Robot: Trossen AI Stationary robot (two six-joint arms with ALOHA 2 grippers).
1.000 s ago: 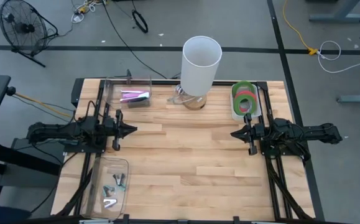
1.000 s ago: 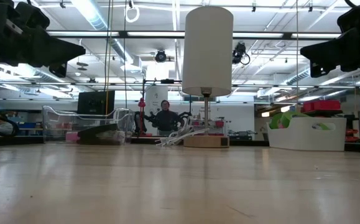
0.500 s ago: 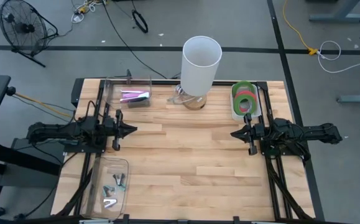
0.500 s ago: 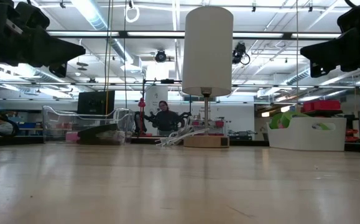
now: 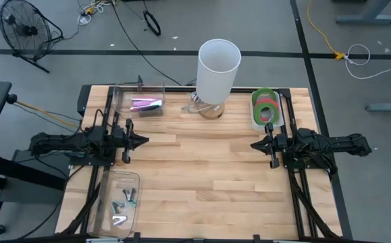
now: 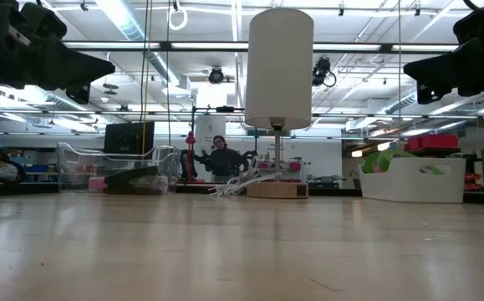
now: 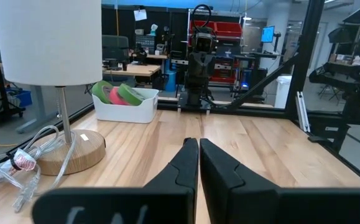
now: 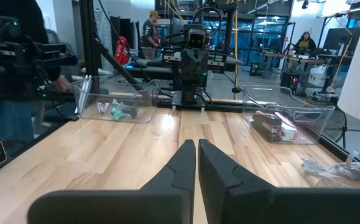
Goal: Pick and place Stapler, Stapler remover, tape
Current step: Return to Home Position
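The stapler [image 5: 146, 104] lies in a clear bin [image 5: 141, 99] at the far left of the table. Small staple removers [image 5: 125, 198] lie in a second clear bin [image 5: 119, 202] at the near left. Green and red tape rings [image 5: 266, 105] sit in a white tray [image 5: 257, 123] at the far right; the left wrist view shows the tape [image 7: 117, 94] too. My left gripper [image 5: 144, 141] hovers level and shut over the table's left side. My right gripper [image 5: 253, 144] hovers level and shut over the right side. The two point at each other and hold nothing.
A tall white table lamp [image 5: 217, 67] stands on a round wooden base [image 7: 74, 151] at the far middle, its cord [image 7: 18, 168] coiled beside it. Bare wooden table top [image 5: 198, 169] stretches between the two arms. People show in the room beyond the table.
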